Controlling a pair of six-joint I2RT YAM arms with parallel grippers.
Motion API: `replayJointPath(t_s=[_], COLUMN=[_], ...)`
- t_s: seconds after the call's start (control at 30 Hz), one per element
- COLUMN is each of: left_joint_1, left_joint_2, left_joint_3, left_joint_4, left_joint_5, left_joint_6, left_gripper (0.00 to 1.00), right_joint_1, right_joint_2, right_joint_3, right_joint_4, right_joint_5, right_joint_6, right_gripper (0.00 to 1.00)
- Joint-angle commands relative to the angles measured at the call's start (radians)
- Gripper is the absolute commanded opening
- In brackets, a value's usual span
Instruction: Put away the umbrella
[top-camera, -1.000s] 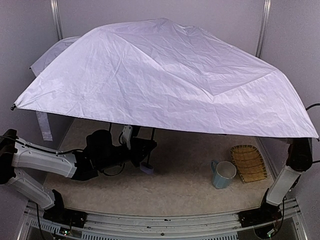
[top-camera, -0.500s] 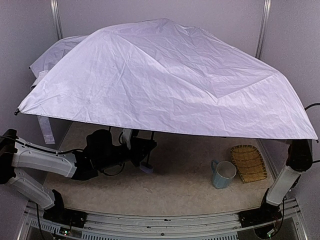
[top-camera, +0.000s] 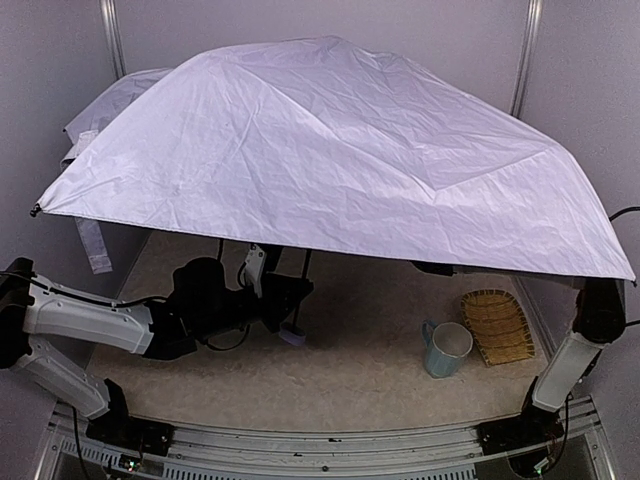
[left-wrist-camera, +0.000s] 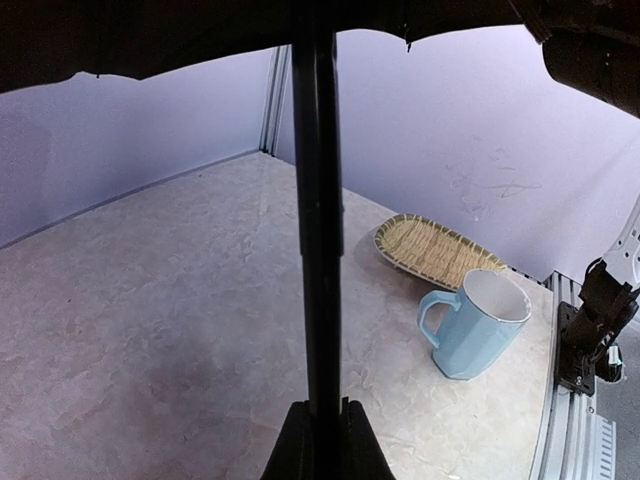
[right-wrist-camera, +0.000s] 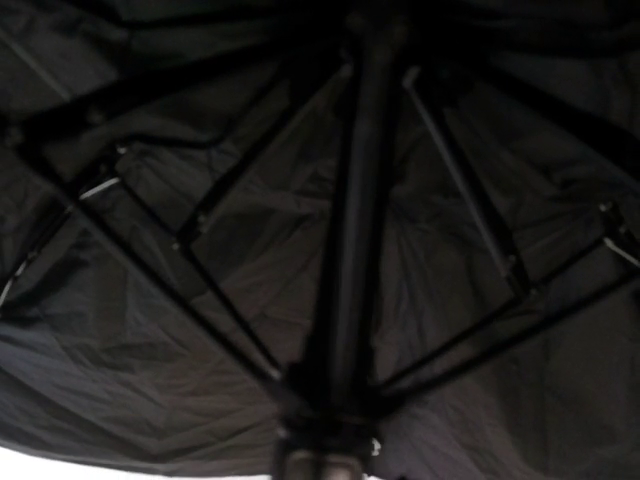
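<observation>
The umbrella (top-camera: 330, 150) is open, and its pale lavender canopy covers most of the top view. Its thin black shaft (left-wrist-camera: 318, 200) runs up the middle of the left wrist view. My left gripper (top-camera: 285, 300) is shut on the lower shaft, just above the small lavender handle knob (top-camera: 293, 337), and also shows in the left wrist view (left-wrist-camera: 322, 440). My right gripper (right-wrist-camera: 320, 455) is hidden under the canopy in the top view. In its wrist view it sits at the shaft where the black ribs meet, jaws part open, under the black lining (right-wrist-camera: 150, 330).
A light blue mug (top-camera: 447, 348) stands at the right front, and a woven bamboo tray (top-camera: 497, 325) lies just beyond it. Both also show in the left wrist view, the mug (left-wrist-camera: 475, 325) and the tray (left-wrist-camera: 435, 250). The umbrella's strap (top-camera: 92, 250) hangs at the left.
The canopy's left edge has lifted a little and shifted right. Both arms have hardly moved.
</observation>
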Motion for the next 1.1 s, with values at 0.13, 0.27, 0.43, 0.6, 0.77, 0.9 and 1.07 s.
replayJointPath(t_s=[0.13,0.27,0.43,0.6,0.77,0.9,1.07], left_joint_1=[0.003,0.002,0.000,0.000,0.000,0.000,0.000], left_joint_2=[-0.028,-0.021,-0.019,-0.027,-0.028,-0.029,-0.029], left_joint_3=[0.034,0.036,0.042,0.042,0.048,0.050,0.056], left_joint_4=[0.095,0.111,0.099,0.092,0.087,0.085,0.080], left_joint_5=[-0.019,-0.028,-0.029,-0.035,-0.034,-0.031,-0.034], left_joint_6=[0.015,-0.005,0.004,0.015,0.018,0.019,0.021], left_gripper=[0.00,0.00,0.00,0.00,0.00,0.00,0.00], right_joint_1=[0.009,0.011,0.018,0.018,0.017,0.017,0.018], right_joint_2=[-0.050,-0.036,-0.014,-0.014,-0.008,0.003,0.015], right_joint_3=[-0.006,-0.008,0.030,0.024,0.034,0.059,0.078], right_joint_4=[0.031,0.078,0.045,0.037,0.020,-0.014,-0.031], right_joint_5=[0.045,0.042,0.034,0.049,0.051,0.045,0.039], right_joint_6=[-0.016,-0.016,-0.021,-0.020,-0.020,-0.024,-0.025], right_gripper=[0.37,0.36,0.33,0.31,0.31,0.32,0.31])
